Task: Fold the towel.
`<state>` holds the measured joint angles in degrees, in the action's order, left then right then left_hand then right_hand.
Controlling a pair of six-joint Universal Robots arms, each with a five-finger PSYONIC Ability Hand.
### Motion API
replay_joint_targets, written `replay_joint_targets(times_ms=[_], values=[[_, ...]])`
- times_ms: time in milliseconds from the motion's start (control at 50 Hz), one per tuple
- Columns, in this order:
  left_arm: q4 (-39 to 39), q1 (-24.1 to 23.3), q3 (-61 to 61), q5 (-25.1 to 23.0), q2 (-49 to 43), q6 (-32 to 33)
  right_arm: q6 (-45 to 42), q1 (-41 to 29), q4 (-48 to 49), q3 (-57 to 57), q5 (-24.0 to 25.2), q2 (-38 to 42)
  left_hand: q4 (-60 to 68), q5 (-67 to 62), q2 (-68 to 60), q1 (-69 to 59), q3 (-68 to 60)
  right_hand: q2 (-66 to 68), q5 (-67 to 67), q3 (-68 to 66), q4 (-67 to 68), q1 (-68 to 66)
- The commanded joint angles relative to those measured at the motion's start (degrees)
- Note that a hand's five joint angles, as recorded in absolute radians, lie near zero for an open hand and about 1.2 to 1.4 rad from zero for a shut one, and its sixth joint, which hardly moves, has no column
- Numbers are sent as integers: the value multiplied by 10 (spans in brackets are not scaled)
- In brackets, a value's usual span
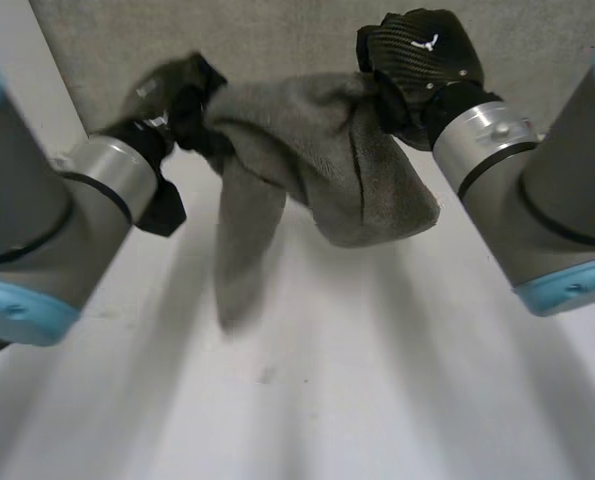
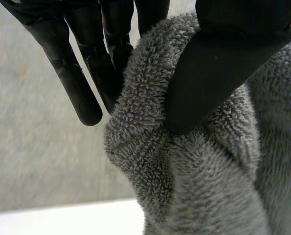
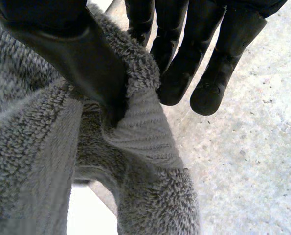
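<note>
Two pinch grips: left hand (image 1: 174, 92) & right hand (image 1: 422, 52) clamp the towel (image 1: 322, 165), which I see slung crosswise btwn them.

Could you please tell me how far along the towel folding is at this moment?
Done: the towel is lifted above the table, the left hand and the right hand each pinching it between thumb and fingers. In hand: it hangs bunched between them, one end drooping lower. Left: no tidy fold shows yet, so it likely needs straightening, folding over and laying flat.
</note>
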<state>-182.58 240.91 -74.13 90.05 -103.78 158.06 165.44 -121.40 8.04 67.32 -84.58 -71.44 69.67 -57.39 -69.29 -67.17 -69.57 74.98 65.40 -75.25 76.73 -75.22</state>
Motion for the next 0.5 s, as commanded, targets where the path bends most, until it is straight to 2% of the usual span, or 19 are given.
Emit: replay_joint_targets(times_ms=[20,160,280,360,500], values=[[51,-23,-26,-20,95,-5,-1,19,-94,-3,3,-46,103,-126,-107,-128,-104,50,46,-48,33,-48],[72,-37,-94,-21,139,18,-4,38,-140,-4,4,-59,103,-126,-107,-128,-104,50,46,-48,33,-48],[72,-55,-143,-21,129,61,-78,38,-222,10,27,-34,103,-126,-107,-128,-104,50,46,-48,33,-48],[70,-83,-174,-18,67,97,-138,39,-255,23,35,16,103,-126,-107,-128,-104,50,46,-48,33,-48],[69,-97,-153,-15,-23,112,-145,37,-243,8,35,85,103,-126,-107,-128,-104,50,46,-48,33,-48]])
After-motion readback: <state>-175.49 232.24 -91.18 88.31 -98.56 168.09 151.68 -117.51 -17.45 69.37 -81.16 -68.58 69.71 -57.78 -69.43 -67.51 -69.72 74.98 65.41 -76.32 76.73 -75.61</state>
